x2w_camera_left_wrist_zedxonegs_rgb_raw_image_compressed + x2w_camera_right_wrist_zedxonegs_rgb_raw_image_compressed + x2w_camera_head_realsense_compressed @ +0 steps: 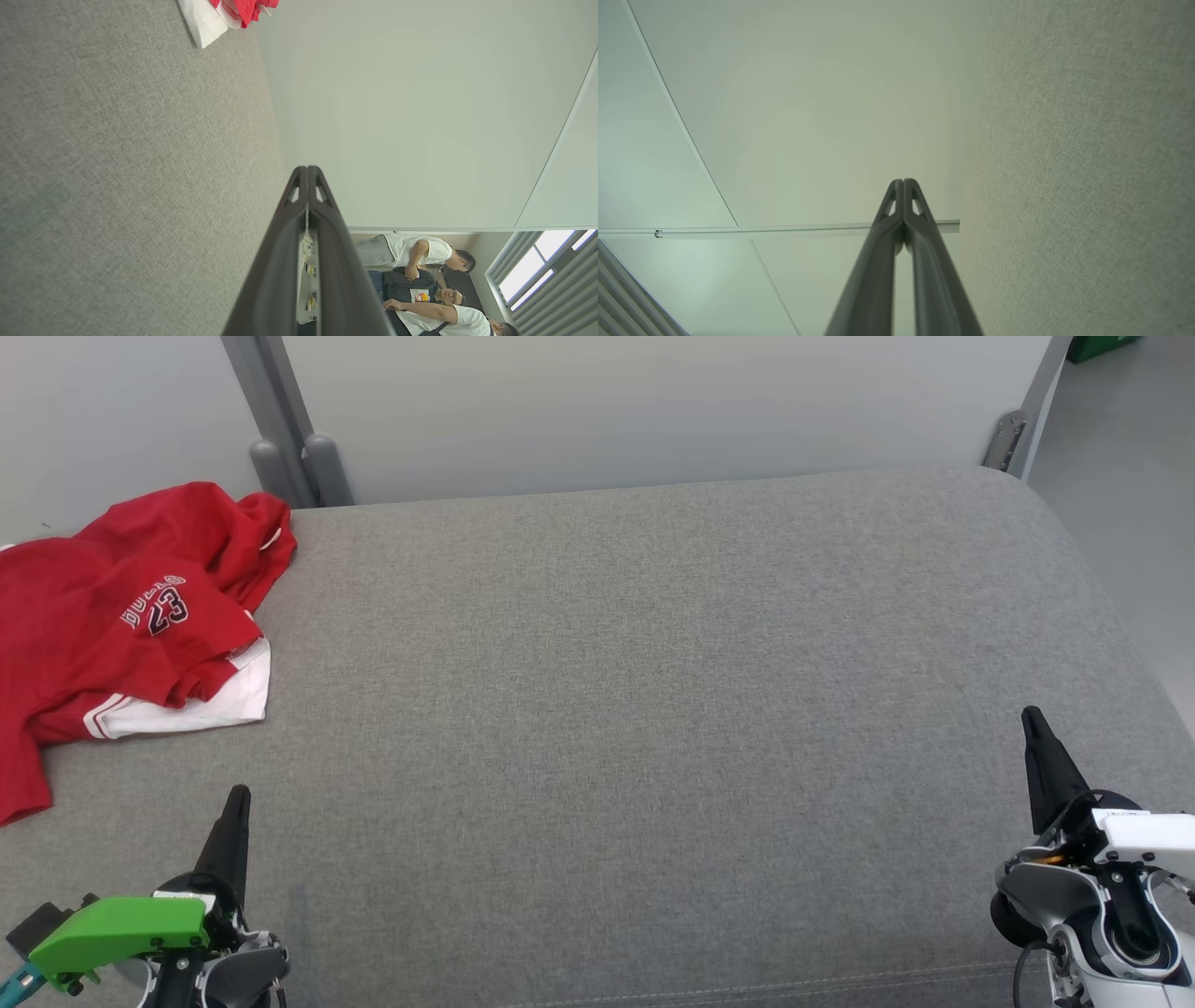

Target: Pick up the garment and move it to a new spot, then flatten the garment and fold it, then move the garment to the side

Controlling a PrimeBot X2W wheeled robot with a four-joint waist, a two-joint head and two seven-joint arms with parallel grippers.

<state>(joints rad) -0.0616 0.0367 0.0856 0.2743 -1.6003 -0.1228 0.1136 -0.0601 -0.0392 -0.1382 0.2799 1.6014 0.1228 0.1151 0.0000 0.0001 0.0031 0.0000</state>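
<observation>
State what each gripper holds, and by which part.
Nothing. The left gripper and right gripper are shut empty; the red garment lies apart on the grey surface.

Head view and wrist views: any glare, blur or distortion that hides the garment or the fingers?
Head view: even soft light, garment sharp, no glare. Left wrist view: window blown out at lower right, left gripper shut and clear. Right wrist view: wall seams bow from the wide lens, greenish cast, right gripper clear.
</observation>
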